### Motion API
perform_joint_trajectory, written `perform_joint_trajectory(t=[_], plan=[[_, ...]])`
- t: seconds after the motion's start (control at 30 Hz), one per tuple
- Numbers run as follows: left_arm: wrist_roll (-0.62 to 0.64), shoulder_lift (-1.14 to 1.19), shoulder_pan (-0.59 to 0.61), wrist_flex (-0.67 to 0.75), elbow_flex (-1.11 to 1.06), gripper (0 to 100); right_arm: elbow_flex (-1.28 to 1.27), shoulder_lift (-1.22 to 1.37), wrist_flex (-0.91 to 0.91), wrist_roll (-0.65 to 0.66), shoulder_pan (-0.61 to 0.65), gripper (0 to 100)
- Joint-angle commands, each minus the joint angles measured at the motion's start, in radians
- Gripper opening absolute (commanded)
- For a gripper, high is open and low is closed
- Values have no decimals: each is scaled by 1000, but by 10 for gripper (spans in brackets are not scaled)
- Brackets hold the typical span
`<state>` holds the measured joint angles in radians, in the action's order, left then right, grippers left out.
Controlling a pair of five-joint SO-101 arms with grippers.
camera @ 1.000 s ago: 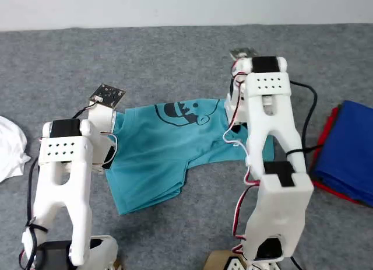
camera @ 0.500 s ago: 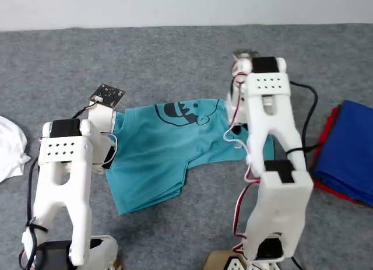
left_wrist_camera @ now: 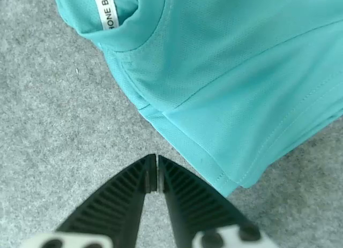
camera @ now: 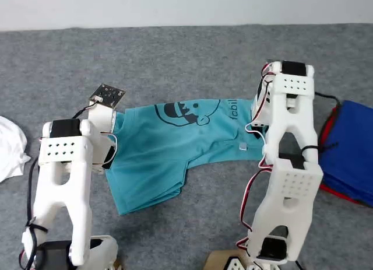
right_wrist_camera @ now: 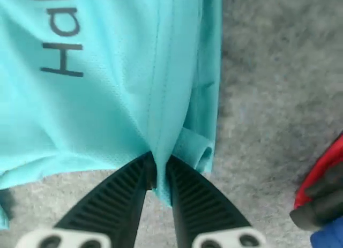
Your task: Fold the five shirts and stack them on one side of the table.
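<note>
The right pincer (right_wrist_camera: 159,165) is clamped onto the edge of the teal shirt (camera: 175,147), a bunched fold of the hem caught between its closed jaws at the shirt's end nearest the folded pile. The left pincer (left_wrist_camera: 157,161) is closed as well but grips nothing. Its tips rest over bare grey surface just beside the shirt's stitched edge, close to a hemmed corner.

The teal shirt lies in the middle of the counter (camera: 175,54), between the two arms. It is spread mostly flat with its dark print (camera: 185,111) facing up towards the far side. Its long axis runs crosswise from one arm to the other, and a wide flap hangs towards the near edge on the left arm's side.

The counter is covered in grey felt-like cloth and a plain pale wall (camera: 175,7) stands behind it. On the right side sits a folded blue shirt (camera: 349,147) on top of a red shirt (camera: 328,130) whose edge peeks out. A crumpled white shirt (camera: 10,147) lies at the far left edge, well apart from the teal one.
</note>
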<state>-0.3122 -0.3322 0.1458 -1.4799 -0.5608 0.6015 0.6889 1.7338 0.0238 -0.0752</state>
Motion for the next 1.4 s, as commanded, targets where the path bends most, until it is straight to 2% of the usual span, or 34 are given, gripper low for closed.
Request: perform_joint_trajectory(t=[0.0, 0.1, 0.27, 0.33, 0.5, 0.73, 0.83, 0.97, 1.13, 1.37], plan=[[-2, -37, 3, 14, 12, 6, 49, 36, -38, -6, -12, 10], [-2, -38, 3, 12, 21, 6, 51, 88, -22, -2, -21, 24], [6, -38, 5, 11, 101, 7, 51, 62, 31, -2, -36, 191], [8, -38, 5, 11, 151, 7, 51, 22, 28, -2, -51, 221], [31, -29, -15, -8, 232, 8, 51, -88, 48, 41, -108, 220], [37, -28, -192, -130, 213, 9, 51, -213, 61, 115, -194, 220], [40, -28, -269, -150, 194, 55, 44, -257, 62, 129, -220, 220], [41, -28, -374, -95, 108, 103, 6, -275, 62, 133, -226, 219], [38, 29, -450, -17, -18, 106, -69, -282, 62, 133, -254, 219], [34, 210, -497, 20, 25, 145, -98, -282, 64, 133, -364, 219]])
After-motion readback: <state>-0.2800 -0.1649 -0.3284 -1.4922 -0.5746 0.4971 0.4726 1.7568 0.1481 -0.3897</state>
